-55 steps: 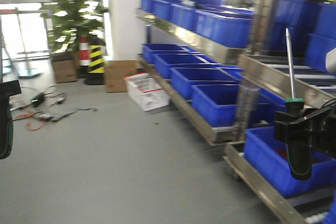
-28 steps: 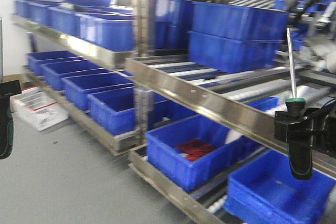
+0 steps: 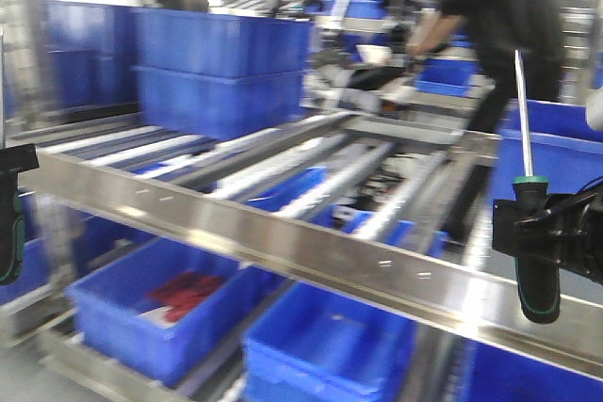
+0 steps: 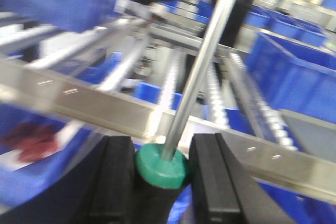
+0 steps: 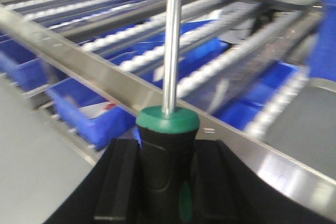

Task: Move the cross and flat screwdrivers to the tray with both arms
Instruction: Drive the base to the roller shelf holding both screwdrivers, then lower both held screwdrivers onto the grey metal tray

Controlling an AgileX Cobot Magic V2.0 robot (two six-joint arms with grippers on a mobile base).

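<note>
While each handle sits gripped between a pair of black jaws, both screwdrivers stand upright with their shafts rising well above the jaws. The right arm's jaws are closed on the right screwdriver [image 3: 537, 265], around its black-and-green handle just below the green collar. The left arm's jaws are clamped the same way on the left screwdriver [image 4: 160, 167], whose steel shaft [image 4: 210, 51] slants away above them in the wrist view. The grey tray appears in part at the right of both wrist views. Beyond the jaws are a steel rack rail [image 3: 283, 247], blue crates [image 3: 221, 68] and a person in dark clothes [image 3: 509, 25]. The tools look stiff and fairly light, with most of the weight probably in the chunky handle. That handle is the sensible place to hold, since its thick body gives the jaws broad contact. The thin polished shaft would likely be slick and twist in the jaws. The shaft above the jaws is the part most likely to knock the rack.
</note>
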